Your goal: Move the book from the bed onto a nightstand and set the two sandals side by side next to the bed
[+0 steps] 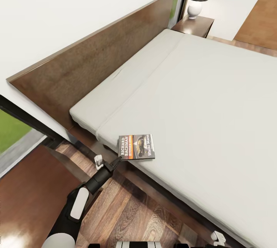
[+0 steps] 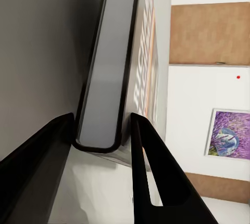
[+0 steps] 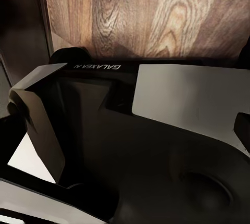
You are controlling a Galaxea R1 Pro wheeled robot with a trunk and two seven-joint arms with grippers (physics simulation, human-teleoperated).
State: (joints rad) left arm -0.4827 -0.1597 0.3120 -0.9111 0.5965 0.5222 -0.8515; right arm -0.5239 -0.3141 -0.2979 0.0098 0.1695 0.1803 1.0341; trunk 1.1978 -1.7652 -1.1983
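Early stage: left fingers clamped on the book at the bed edge (not yet lifted). Still to carry to nightstand; sandals untouched. Right fingers' state: cannot tell.

The book lies on the mattress of the bed near its edge. In the head view its cover reads "RICHARD BACHMAN" in bold white letters on a dark band. On the orange band beside it there is smaller lettering, too blurred to read. White lettering over the dark picture looks like "Wielki Marsz", though it is not sharp.

In the left wrist view the same cover is seen edge-on, with only parts of large pale letters, not legible.

In the right wrist view a dark part of the robot's body carries the word "GALAXEA", shown upside down.
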